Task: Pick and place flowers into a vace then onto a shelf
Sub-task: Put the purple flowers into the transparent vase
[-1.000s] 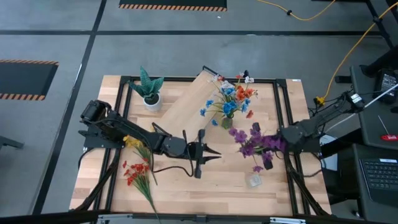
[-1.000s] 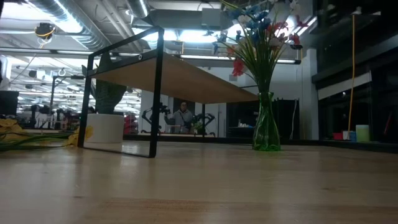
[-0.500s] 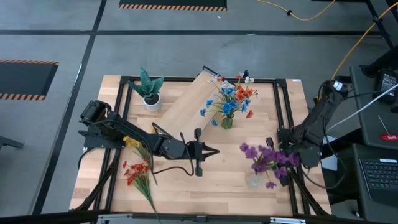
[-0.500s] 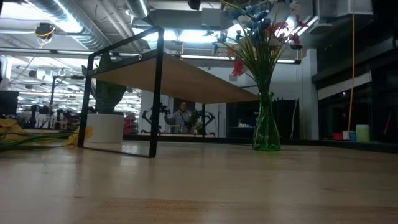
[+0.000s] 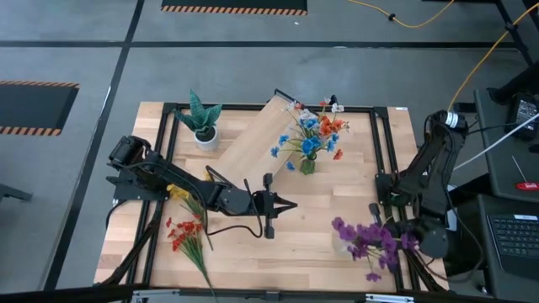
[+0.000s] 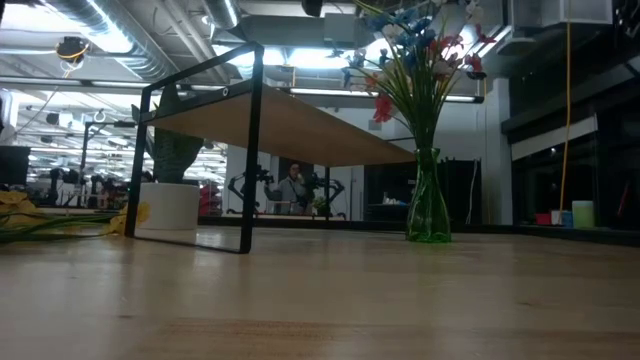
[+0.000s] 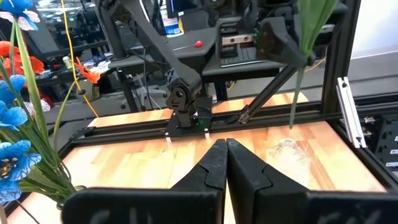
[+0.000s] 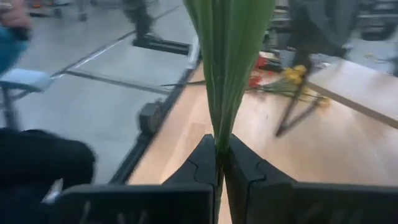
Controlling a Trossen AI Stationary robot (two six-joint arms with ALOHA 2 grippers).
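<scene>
Meanwhile, right claw clamped on purple flowers, lower right.
Next: carry to vace; left claw together, centre.

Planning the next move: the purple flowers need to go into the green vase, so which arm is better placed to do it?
The right. Its gripper is already shut on the purple flowers, near the table's front right corner. The left gripper sits shut and empty mid-table, closer to the vase.

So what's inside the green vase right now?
The green vase holds flower stems, with blue, orange and red blossoms above. The purple sprig is not in it.
</scene>
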